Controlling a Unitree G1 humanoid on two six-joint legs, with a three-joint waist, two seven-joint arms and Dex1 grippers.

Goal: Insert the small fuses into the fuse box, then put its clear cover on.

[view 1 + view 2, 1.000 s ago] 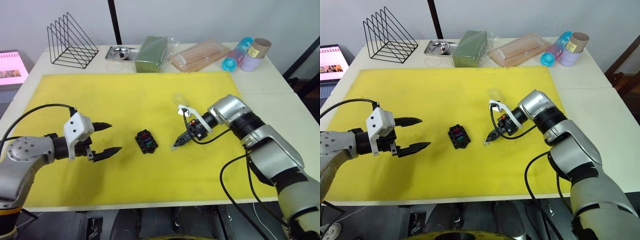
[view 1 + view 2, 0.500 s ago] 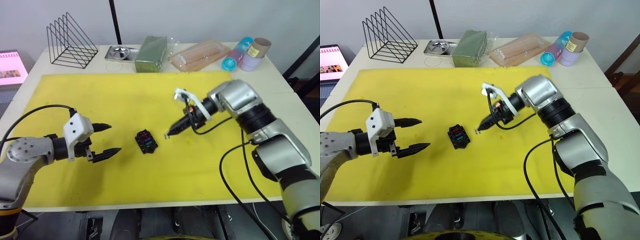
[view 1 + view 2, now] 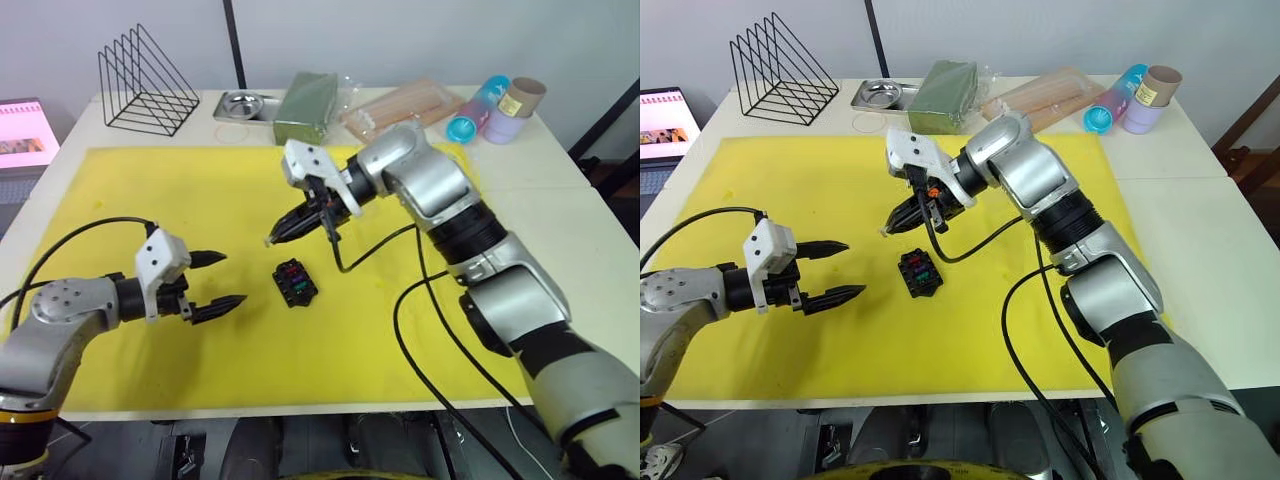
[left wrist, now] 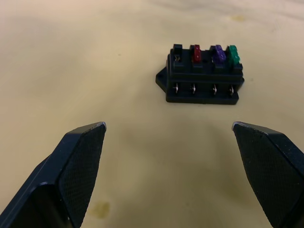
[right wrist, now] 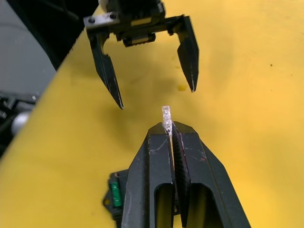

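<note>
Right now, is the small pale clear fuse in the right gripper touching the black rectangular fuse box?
Apart. In the left eye view the right gripper holds the pale fuse above the yellow mat, clear of the fuse box.

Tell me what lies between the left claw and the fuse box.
Nothing: between the left claw and the fuse box there is bare yellow mat, seen in the left wrist view.

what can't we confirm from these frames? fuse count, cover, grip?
- Fuse box, left wrist view: red, purple and green fuses are seated; the fourth slot's contents are too dark to tell.
- Pale fuse in the right gripper: too small in the head views.
- Left gripper: open, holding nothing.
</note>
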